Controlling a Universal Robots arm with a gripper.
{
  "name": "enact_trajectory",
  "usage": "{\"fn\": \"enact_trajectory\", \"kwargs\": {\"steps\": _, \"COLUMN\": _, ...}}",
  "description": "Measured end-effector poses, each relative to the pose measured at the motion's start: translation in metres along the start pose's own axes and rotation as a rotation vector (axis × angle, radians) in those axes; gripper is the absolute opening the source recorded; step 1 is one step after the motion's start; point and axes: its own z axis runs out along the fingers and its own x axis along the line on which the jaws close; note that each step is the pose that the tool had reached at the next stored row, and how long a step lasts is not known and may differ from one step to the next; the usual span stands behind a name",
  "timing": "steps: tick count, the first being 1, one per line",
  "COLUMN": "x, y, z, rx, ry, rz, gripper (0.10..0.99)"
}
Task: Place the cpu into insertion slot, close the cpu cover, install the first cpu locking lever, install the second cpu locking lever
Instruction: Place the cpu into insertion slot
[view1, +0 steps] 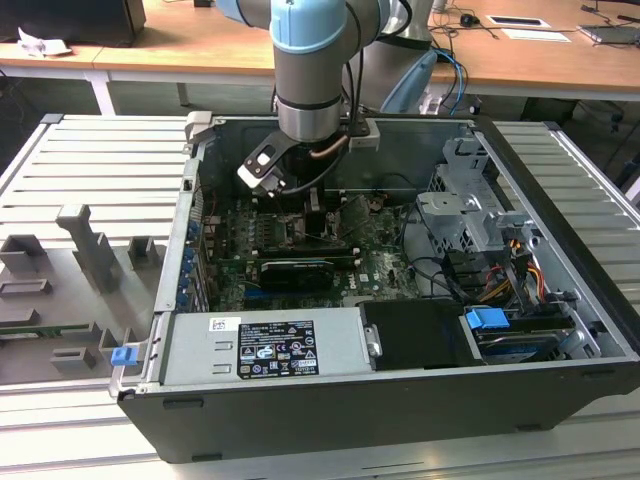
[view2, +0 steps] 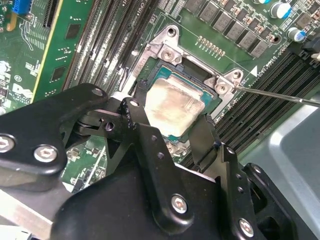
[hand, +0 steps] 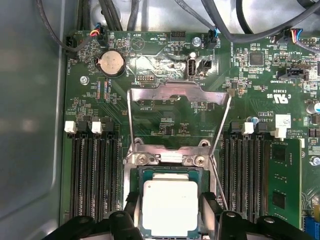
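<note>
The gripper (view2: 172, 117) is open around the cpu (hand: 170, 205), with one black finger (hand: 131, 207) on each side. The cpu sits flat in the insertion slot (view2: 197, 75), and the cpu cover (hand: 175, 94) is tipped up and open just past it. The arm (view1: 310, 70) reaches straight down into the open computer case (view1: 400, 410), over the green board (hand: 165, 65); the case lies on a grey ribbed table (view1: 70, 140), and wooden tables (view1: 200, 50) stand farther back.

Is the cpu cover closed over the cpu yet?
No. In the first wrist view the cpu cover is swung back on its hinge, and the cpu shows its bare metal face.
</note>
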Motion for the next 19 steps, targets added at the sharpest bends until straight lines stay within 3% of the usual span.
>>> {"fn": "enact_trajectory", "kwargs": {"steps": 6, "x": 0.0004, "y": 0.0005, "z": -0.0077, "rx": 0.000, "ry": -0.0004, "rz": 0.001, "gripper": 0.588}}
{"fn": "enact_trajectory", "kwargs": {"steps": 8, "x": 0.0003, "y": 0.0005, "z": -0.0088, "rx": 0.001, "ry": -0.0009, "rz": 0.001, "gripper": 0.459}}
{"fn": "enact_trajectory", "kwargs": {"steps": 9, "x": 0.0003, "y": 0.0006, "z": -0.0094, "rx": 0.001, "ry": -0.0008, "rz": 0.001, "gripper": 0.337}}
{"fn": "enact_trajectory", "kwargs": {"steps": 10, "x": 0.0003, "y": 0.0007, "z": -0.0097, "rx": 0.001, "ry": -0.0008, "rz": 0.001, "gripper": 0.337}}
{"fn": "enact_trajectory", "kwargs": {"steps": 14, "x": 0.0003, "y": 0.0007, "z": -0.0105, "rx": 0.001, "ry": -0.0009, "rz": 0.001, "gripper": 0.106}}
{"fn": "enact_trajectory", "kwargs": {"steps": 19, "x": 0.0003, "y": 0.0008, "z": -0.0119, "rx": 0.001, "ry": -0.0009, "rz": 0.002, "gripper": 0.106}}
